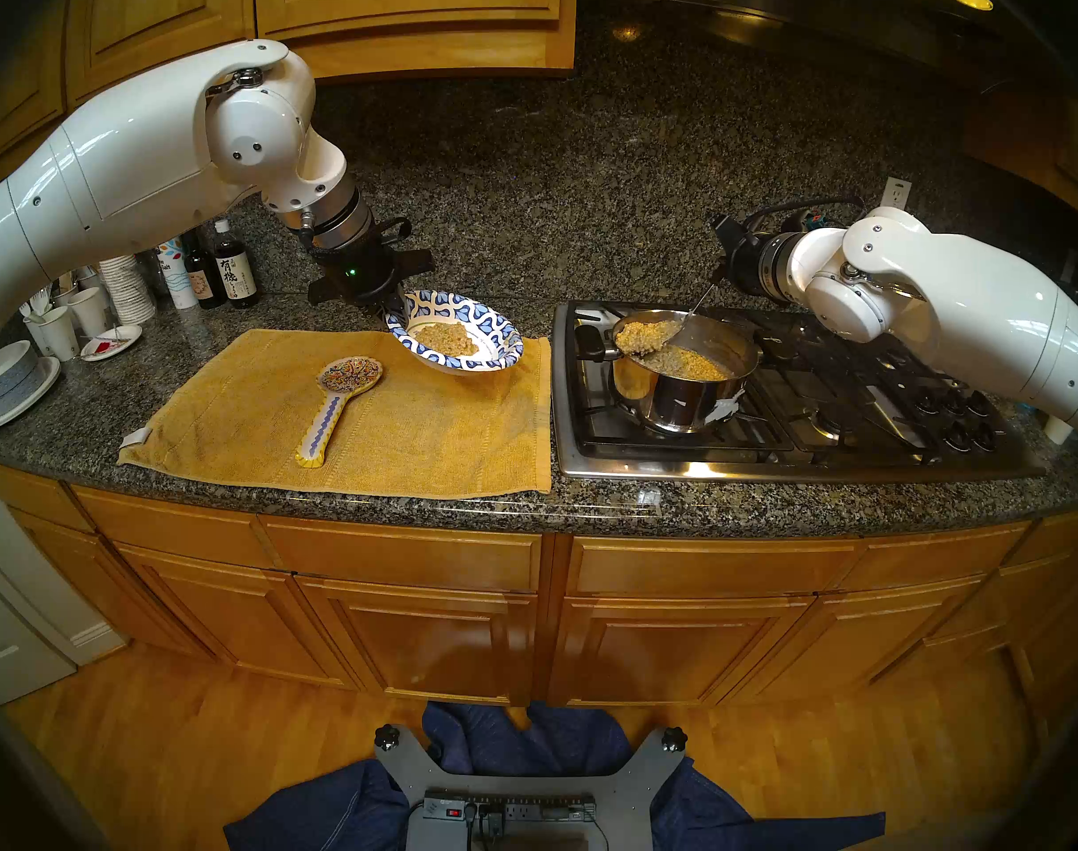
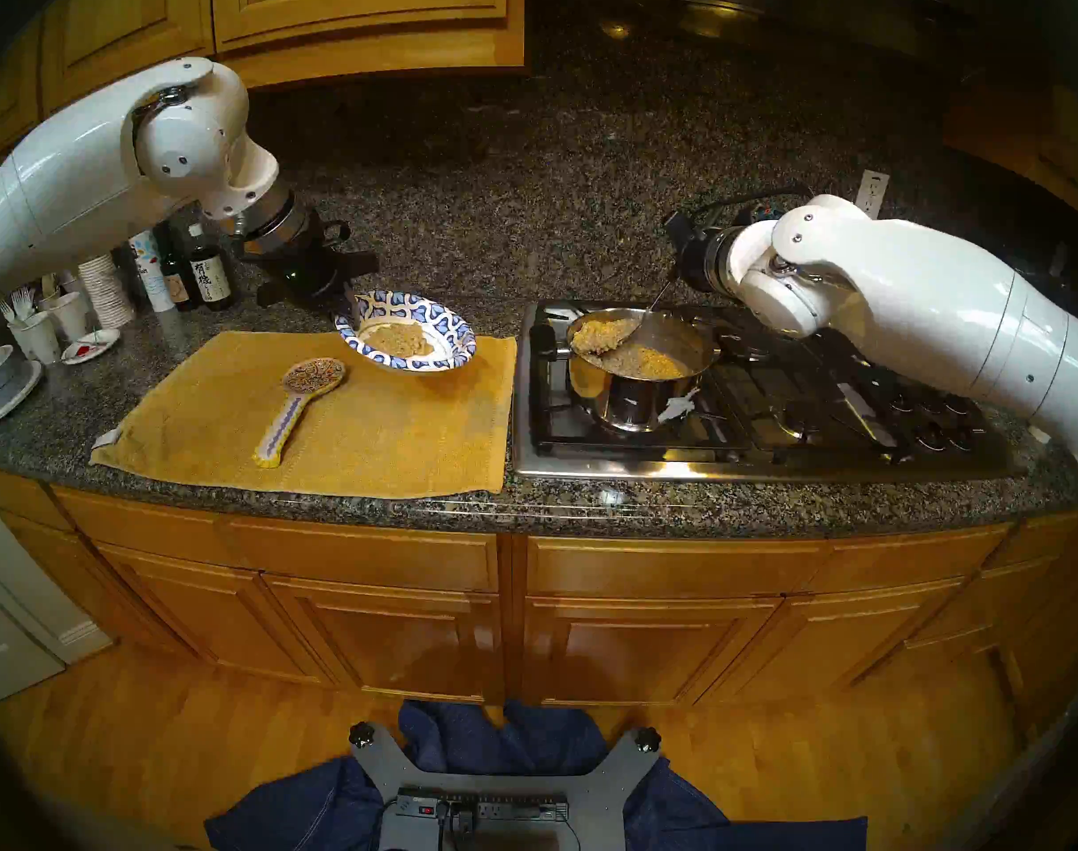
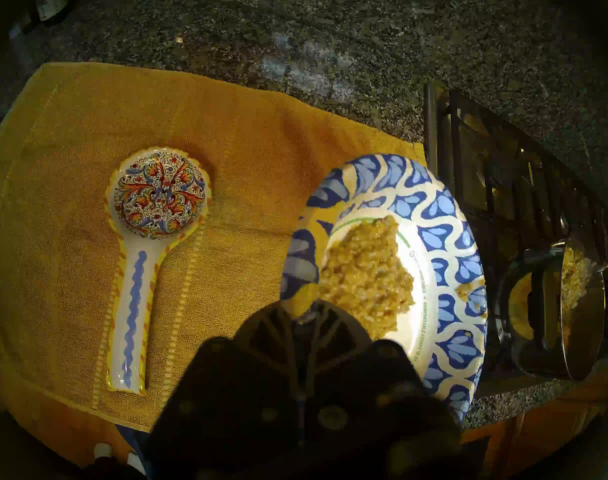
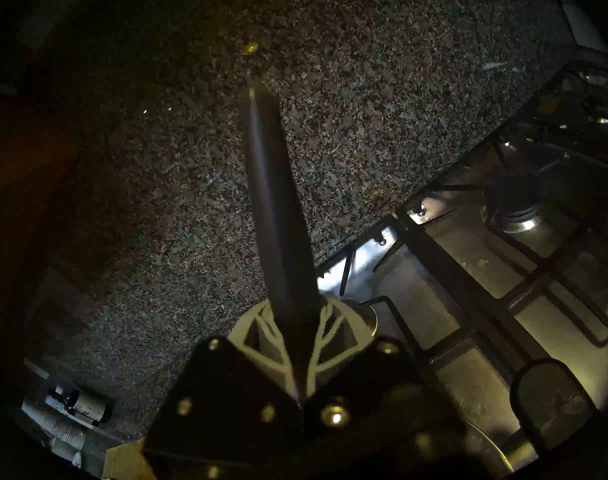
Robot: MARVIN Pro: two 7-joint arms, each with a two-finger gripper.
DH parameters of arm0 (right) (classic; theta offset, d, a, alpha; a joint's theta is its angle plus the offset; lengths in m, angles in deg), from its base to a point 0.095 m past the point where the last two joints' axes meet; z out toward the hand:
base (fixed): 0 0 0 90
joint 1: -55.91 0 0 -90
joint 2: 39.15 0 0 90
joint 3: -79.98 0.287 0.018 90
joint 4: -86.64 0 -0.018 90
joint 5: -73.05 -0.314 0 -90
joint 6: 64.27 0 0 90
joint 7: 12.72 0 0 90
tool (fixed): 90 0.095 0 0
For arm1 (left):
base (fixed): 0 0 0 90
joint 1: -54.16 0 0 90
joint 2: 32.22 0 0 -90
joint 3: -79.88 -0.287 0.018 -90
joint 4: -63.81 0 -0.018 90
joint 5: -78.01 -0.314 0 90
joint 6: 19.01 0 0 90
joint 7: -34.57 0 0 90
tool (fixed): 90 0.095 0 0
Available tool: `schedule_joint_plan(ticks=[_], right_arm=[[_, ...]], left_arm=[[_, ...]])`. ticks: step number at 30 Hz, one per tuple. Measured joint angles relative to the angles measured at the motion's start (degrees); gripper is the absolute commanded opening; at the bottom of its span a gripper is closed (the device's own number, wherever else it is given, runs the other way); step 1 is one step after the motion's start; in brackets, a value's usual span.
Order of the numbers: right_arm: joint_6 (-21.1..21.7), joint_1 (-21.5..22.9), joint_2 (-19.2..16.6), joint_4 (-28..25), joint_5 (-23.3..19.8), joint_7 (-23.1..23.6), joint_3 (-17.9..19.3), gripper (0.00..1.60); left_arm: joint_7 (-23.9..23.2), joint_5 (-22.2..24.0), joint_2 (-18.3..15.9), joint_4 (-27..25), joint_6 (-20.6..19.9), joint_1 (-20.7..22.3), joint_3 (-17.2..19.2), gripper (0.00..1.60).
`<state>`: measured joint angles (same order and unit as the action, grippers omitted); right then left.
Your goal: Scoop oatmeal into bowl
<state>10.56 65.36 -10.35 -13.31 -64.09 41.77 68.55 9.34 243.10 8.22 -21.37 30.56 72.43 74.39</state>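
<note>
Right hand (image 1: 717, 272) clamps the spoon (image 1: 640, 337), handle slanting up-right, oatmeal-loaded (image 1: 644, 335); left hand (image 1: 395, 306) pinches the tilted bowl (image 1: 456, 340).

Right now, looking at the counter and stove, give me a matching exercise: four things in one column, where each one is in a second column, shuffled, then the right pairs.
Things:
1. bowl
2. spoon rest
3. pot
4. spoon

Places:
A. lying flat on the yellow towel
B. held tilted above the towel by the left fingers
C. loaded with oatmeal, over the pot, held by the right fingers
D. standing on the stove grate

Pairs: 1-B, 2-A, 3-D, 4-C
</note>
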Motion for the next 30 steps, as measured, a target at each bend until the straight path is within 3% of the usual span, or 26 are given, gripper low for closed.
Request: schedule_joint_plan(ticks=[30], right_arm=[[-3.54,-0.15,-4.56,-2.58,-1.46,1.86,0.42,0.0]], left_arm=[[0.0,0.0,0.0,0.01,0.0,0.05,-0.05,0.0]])
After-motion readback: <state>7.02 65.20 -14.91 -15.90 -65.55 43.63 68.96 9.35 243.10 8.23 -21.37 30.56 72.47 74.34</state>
